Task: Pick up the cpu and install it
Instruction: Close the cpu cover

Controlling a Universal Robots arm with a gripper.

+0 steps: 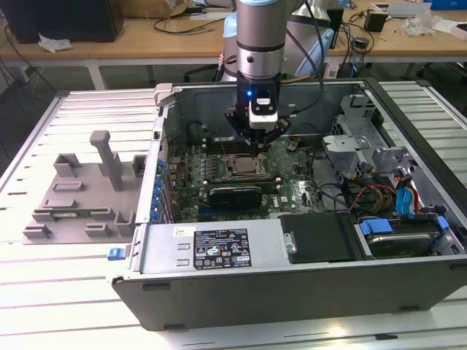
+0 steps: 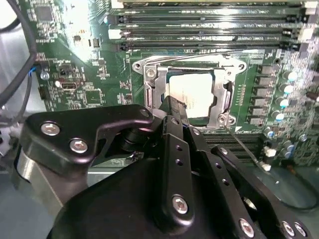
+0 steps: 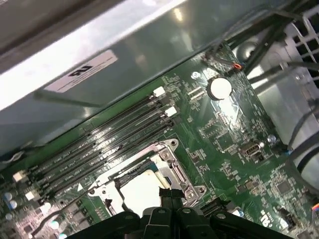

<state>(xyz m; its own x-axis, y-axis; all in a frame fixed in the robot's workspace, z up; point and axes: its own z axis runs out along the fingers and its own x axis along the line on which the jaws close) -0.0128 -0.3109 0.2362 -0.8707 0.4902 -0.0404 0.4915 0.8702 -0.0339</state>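
Silver on top, the cpu (image 2: 195, 92) lies flat within the metal frame (image 2: 152, 82) of the socket on the green motherboard (image 2: 75, 64), beside the memory slots (image 2: 199, 30). In the second wrist view the black gripper (image 2: 173, 103) hangs just above the cpu's edge, jaws drawn together with nothing between them, inside the open computer case (image 1: 219, 251).

silver cpu (image 2: 193, 92), green motherboard (image 2: 84, 74), black tool (image 3: 169, 191)
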